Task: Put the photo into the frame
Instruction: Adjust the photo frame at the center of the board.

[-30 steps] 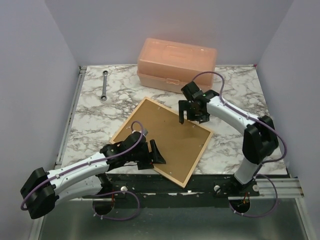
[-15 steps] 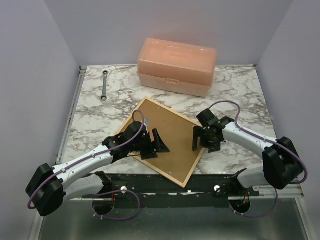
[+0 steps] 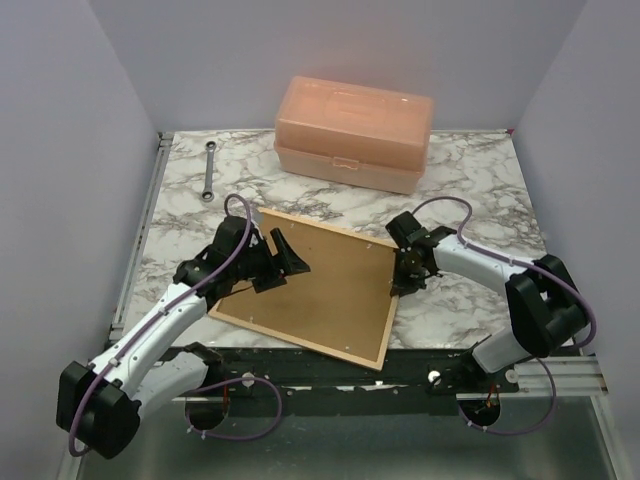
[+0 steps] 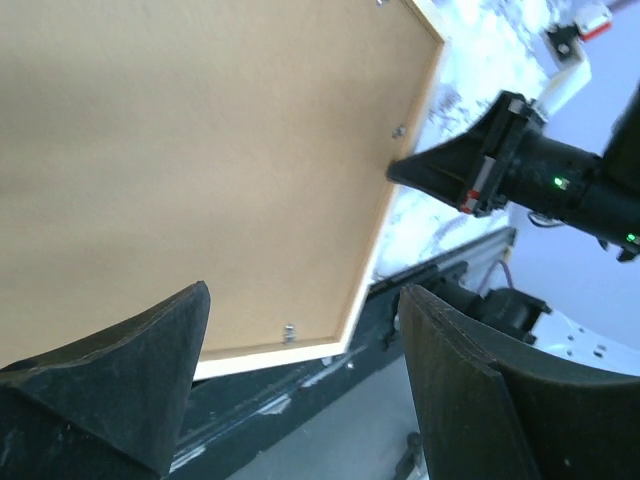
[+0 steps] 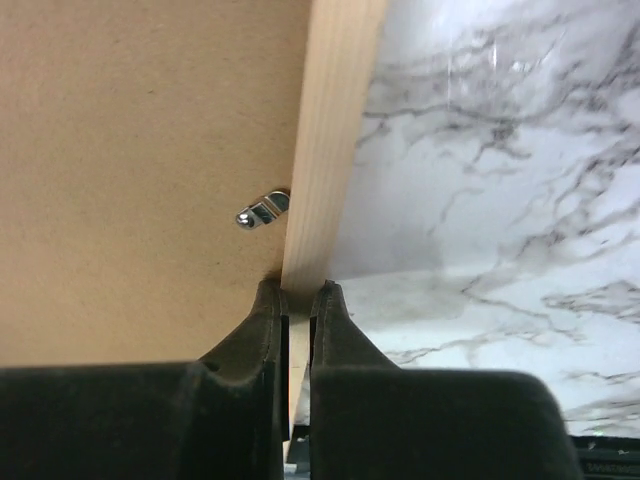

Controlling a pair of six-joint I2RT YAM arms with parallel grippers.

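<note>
The frame (image 5: 335, 120), with thin pale pine moulding, lies flat and face down at the 6 o'clock side of the marble table (image 3: 470, 300), turned slightly clockwise. A brown backing panel (image 3: 320, 285) fills it, a small metal clip (image 5: 262, 211) at its 3 o'clock edge. Its 5 o'clock corner overhangs the table's near edge.

In the right wrist view only a short strip of the frame (image 5: 330, 130) is seen; the rest is cut off by the picture's edges. The frame's front is turned down and is hidden under the brown board (image 3: 320, 290). What lies under that board cannot be told. In the top view the frame's left side, near the far left corner, is partly covered by the left gripper (image 3: 282, 268). The marks on the wrench (image 3: 208, 172), beyond that corner, are too small to be read.
</note>
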